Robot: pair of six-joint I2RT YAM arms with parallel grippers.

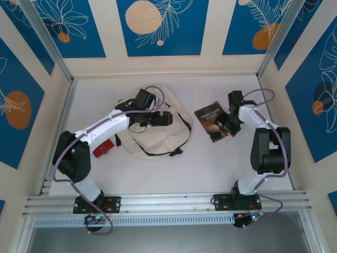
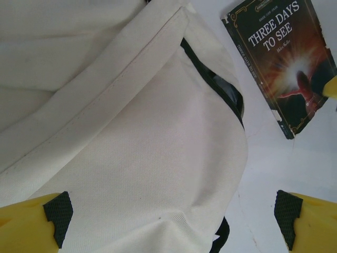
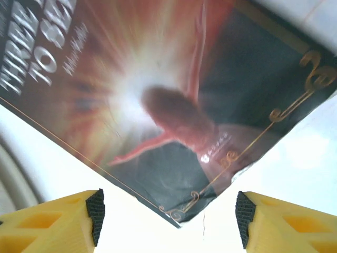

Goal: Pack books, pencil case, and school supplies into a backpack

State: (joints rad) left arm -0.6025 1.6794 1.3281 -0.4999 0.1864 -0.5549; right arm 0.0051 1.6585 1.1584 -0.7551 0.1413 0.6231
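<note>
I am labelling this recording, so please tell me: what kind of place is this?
Probably a robot test booth, not a home: left arm and right arm bolted to an aluminium rail, a white table, and blue printed wall panels.

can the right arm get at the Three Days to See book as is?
Probably yes. The right gripper hangs open just over a corner of the book. It lies flat on the table, cover bare, apart from the backpack. Lying flat, its edge may be hard to pinch.
</note>
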